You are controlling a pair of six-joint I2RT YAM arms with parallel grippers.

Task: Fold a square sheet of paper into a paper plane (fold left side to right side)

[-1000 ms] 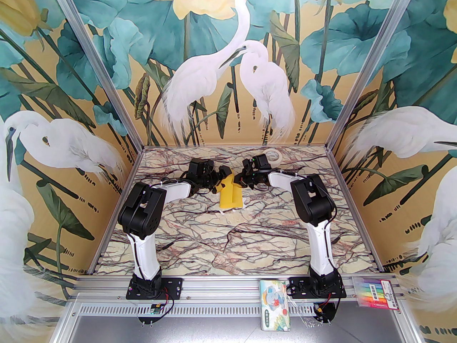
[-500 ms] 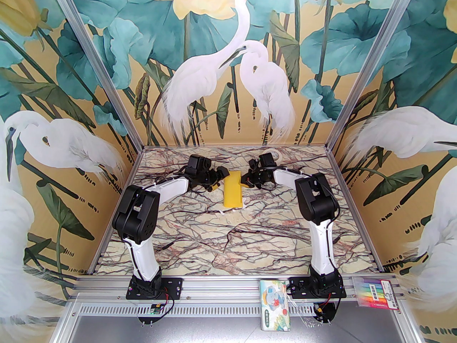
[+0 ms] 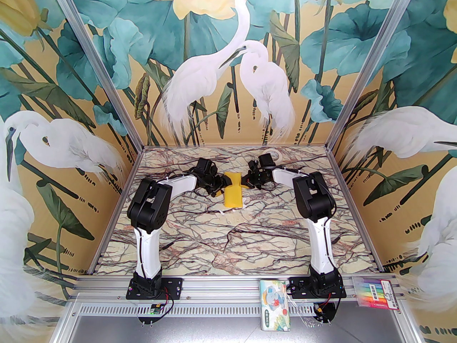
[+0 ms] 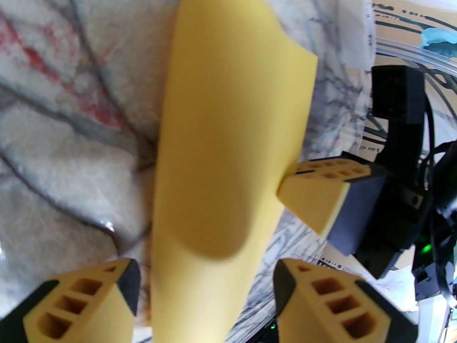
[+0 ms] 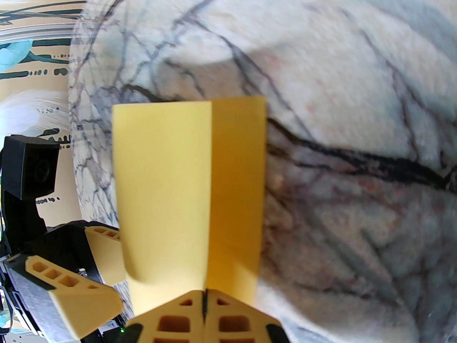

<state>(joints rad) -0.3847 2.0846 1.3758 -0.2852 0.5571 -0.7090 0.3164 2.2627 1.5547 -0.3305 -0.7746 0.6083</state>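
Running near-to-far, square sheet of paper [image 3: 234, 193] — right tool [image 5: 204, 295] pinches it, left tool [image 4: 205, 273] apart.

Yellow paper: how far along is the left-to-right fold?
Done: the thin yellow paper sheet is lapped over itself into a narrow strip. In hand: the right gripper pinches the right long edge partway along with shut fingers, and the left gripper straddles the strip, fingers open. Left: the fold looks rounded, not pressed flat, and no pointed plane shape has been formed.
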